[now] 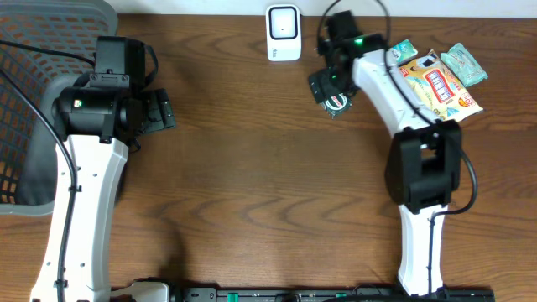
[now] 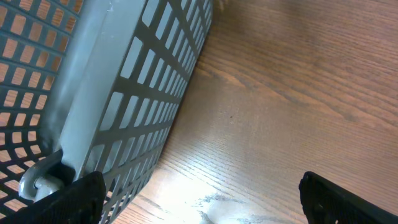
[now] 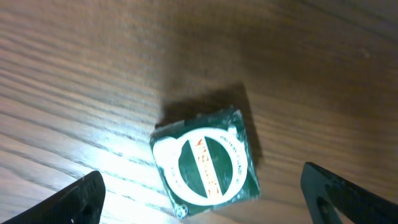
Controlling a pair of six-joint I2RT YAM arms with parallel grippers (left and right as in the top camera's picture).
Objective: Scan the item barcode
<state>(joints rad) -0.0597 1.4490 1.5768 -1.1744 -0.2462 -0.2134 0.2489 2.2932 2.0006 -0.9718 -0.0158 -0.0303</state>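
The worktop point(image 1: 252, 193) is brown wood grain. A grey mesh basket point(image 1: 33, 109) stands at its left edge, and the left arm reaches up beside it. The left hand point(image 2: 199, 199) has its fingers spread wide, holding nothing, just beside the basket wall.

The right arm extends toward the far side of the worktop, bent at the elbow, its wrist pointing down. The right hand point(image 3: 202, 199) hangs over the green packet point(image 3: 205, 163) with its fingers point(image 3: 78, 199) spread, one on each side and both clear of the packet. The packet lies flat on the worktop under the hand, near the white scanner point(image 1: 284, 32) and to the left of a pile of snack packets point(image 1: 440, 80).

Handling, by judgement: the green packet is a small, flat, sealed wrapper with a round white-and-green label. It is likely light, thin and slightly slippery, and it may crinkle or bend under pressure. Take hold across two opposite edges, low to the worktop, with gentle force. No barcode shows on the upper face.
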